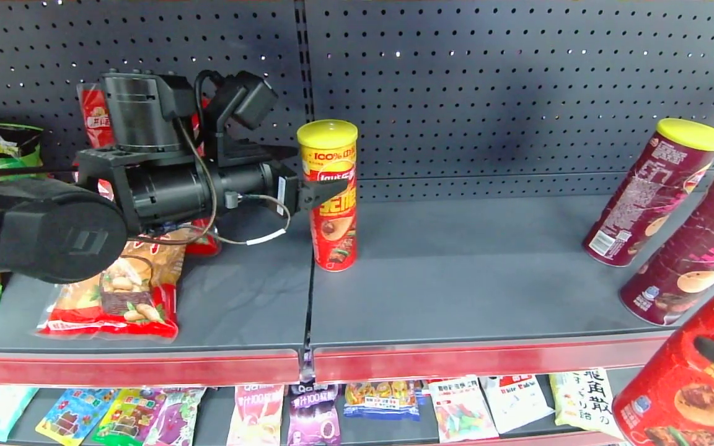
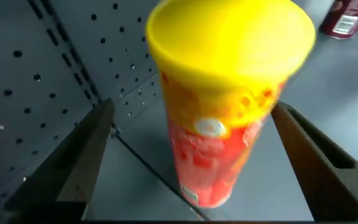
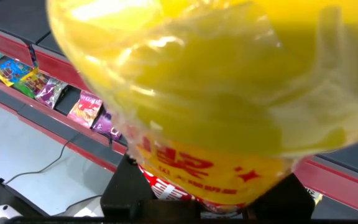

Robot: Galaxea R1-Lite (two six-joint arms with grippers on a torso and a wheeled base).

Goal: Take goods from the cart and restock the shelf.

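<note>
left gripper (image 2: pixel 197 155) spread astride upright can (image 1: pixel 332 204) on shelf (image 1: pixel 468 279), likely placing it | right gripper (image 3: pixel 213 202) pinches second can (image 1: pixel 673 390) off shelf's right end, ready next

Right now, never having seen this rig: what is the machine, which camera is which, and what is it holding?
It is a two-armed robot on wheels, restocking a shop shelf. The wide picture comes from a camera on its head. The other two come from cameras on its wrists, looking along the grippers. The left gripper is open, its fingers on either side of an upright red can with a yellow lid, which stands on the shelf. The right gripper is shut on a second red can, low at the right of the head view. Also on the shelf are a maroon can with another maroon can beside it at the right, and snack bags at the left. More packets lie on the level below.
</note>
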